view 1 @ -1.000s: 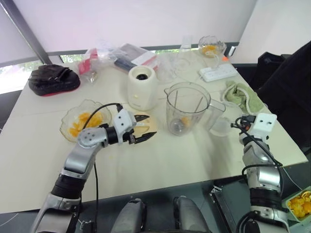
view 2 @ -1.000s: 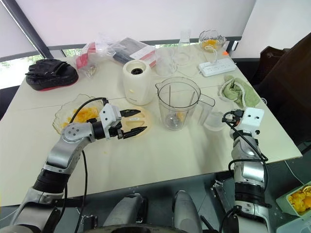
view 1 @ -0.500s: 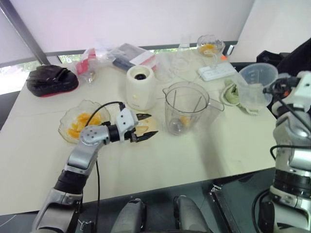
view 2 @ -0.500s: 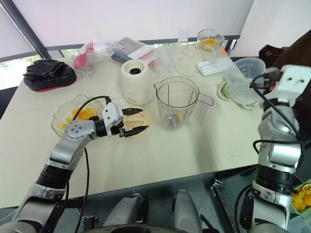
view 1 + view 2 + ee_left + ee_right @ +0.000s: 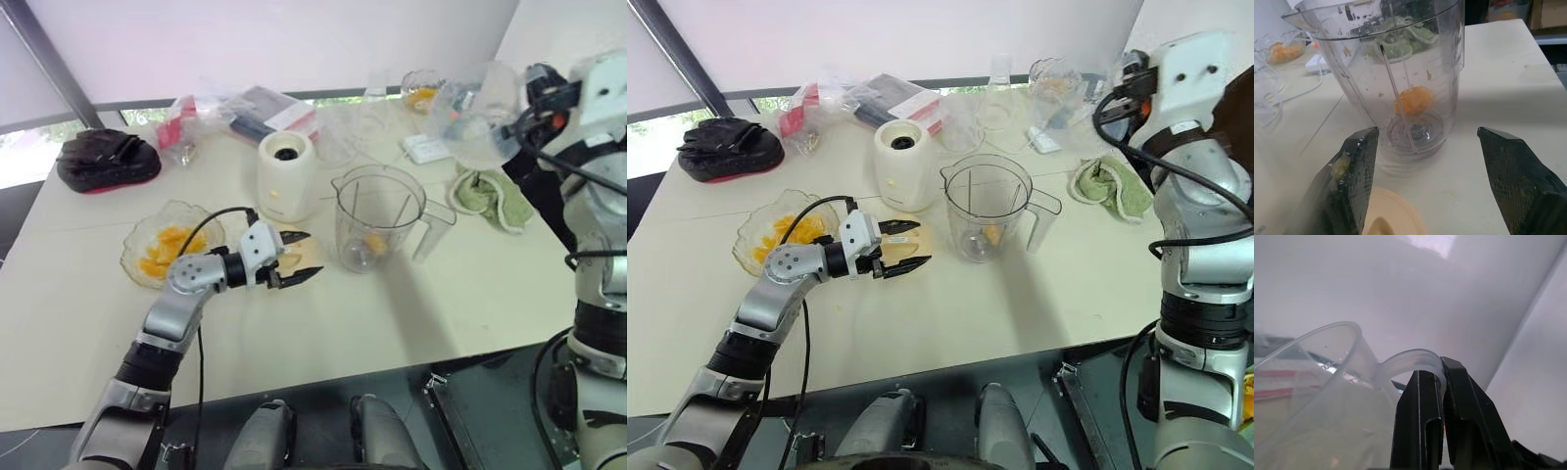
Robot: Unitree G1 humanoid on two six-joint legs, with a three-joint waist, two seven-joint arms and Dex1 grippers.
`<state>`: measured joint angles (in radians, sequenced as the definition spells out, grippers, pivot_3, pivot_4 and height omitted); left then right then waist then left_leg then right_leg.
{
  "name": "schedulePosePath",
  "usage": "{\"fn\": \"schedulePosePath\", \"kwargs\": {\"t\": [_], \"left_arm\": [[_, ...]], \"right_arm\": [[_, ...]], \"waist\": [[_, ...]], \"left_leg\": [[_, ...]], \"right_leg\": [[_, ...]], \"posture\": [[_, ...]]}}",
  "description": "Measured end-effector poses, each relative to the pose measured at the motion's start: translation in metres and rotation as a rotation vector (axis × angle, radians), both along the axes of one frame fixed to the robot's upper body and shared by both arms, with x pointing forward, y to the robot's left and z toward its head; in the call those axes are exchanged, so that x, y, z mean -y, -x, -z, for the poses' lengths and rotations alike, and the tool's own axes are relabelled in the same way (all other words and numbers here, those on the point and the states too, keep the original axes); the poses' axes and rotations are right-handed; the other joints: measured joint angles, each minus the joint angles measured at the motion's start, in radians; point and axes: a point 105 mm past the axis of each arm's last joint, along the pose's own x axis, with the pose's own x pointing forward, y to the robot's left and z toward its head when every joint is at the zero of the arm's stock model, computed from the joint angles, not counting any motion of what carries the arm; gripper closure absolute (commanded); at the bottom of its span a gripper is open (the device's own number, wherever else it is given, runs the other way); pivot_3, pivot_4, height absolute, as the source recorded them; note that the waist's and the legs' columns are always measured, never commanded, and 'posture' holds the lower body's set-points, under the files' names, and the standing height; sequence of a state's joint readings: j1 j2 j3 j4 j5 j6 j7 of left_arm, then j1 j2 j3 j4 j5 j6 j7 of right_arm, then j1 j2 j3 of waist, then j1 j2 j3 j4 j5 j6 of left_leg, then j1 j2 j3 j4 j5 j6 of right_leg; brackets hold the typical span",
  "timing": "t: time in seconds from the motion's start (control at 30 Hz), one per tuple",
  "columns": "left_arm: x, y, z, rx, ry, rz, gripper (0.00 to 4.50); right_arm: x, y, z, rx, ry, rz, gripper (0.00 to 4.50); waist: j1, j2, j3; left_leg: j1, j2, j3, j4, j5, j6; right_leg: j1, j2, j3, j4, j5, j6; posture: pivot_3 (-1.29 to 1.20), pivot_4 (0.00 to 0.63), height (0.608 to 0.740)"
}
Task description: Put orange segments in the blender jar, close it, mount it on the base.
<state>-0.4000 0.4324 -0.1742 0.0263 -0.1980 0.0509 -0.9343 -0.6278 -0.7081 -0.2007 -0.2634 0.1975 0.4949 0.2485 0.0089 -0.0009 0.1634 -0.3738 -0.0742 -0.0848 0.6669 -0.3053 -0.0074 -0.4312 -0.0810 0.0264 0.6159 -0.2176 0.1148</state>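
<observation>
Right arm: the big change. A second ago it was low at the tabletop [image 5: 392,313] edge with the clear cup [image 5: 473,113] just beside the jar's handle. Now the arm is high over the far right corner and the cup hangs in the air, tipped onto its side. The right fingers [image 5: 1418,421] are clamped narrow on the cup's looped handle. I can't tell what, if anything, is inside the cup.

Left arm: hardly moved. The left fingers [image 5: 1359,171] are spread wide and hold nothing. They sit low over a pale disc [image 5: 1396,215] on the tabletop, aimed at the blender jar [image 5: 377,215].

Jar: upright mid-tabletop, open-topped, with one orange segment [image 5: 1414,100] lying at the bottom near the blade. The cream base [image 5: 286,176] stands just behind and to the jar's left, not touching it. The glass bowl [image 5: 129,257] of segments is on the left, behind the left arm.

My reading: lifting the cup away has cleared the space around the jar's handle, but it advances nothing in the jar itself. Loading has barely begun; closing and mounting are untouched. The disc may be the jar's lid, though I'm not sure. With my right arm tied up holding the cup, the empty left arm is the one to fetch more fruit from the bowl.
</observation>
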Motion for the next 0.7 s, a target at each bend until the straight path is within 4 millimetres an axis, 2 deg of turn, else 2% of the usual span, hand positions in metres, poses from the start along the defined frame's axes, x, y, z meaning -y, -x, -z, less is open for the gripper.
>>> {"fn": "schedulePosePath", "kwargs": {"t": [0.2,0.4,0.7], "left_arm": [[0.0,0.0,0.001,0.003,-0.011,-0.004,1.16],[0.0,0.0,0.001,0.003,-0.012,-0.004,1.16],[-0.001,0.0,0.001,0.004,-0.015,-0.005,1.16]], "right_arm": [[-0.015,0.004,0.001,0.005,0.178,-0.021,4.41],[-0.026,0.005,0.008,0.013,0.29,-0.033,4.41],[-0.039,0.008,0.007,0.064,0.439,-0.046,4.41]], "waist": [[0.001,0.0,0.0],[0.001,0.0,0.0],[0.001,0.0,0.0]], "left_leg": [[0.0,0.0,0.0,0.0,0.0,0.0],[0.0,0.0,0.0,0.0,0.0,0.0],[0.0,0.0,0.0,0.0,0.001,-0.001]], "right_leg": [[0.0,0.0,0.0,0.0,0.0,0.0],[0.0,0.0,0.0,0.0,0.0,0.0],[0.0,0.0,0.0,-0.001,0.0,0.0]], "posture": [[0.0,0.15,0.74],[0.0,0.15,0.74],[0.0,0.15,0.74]]}}
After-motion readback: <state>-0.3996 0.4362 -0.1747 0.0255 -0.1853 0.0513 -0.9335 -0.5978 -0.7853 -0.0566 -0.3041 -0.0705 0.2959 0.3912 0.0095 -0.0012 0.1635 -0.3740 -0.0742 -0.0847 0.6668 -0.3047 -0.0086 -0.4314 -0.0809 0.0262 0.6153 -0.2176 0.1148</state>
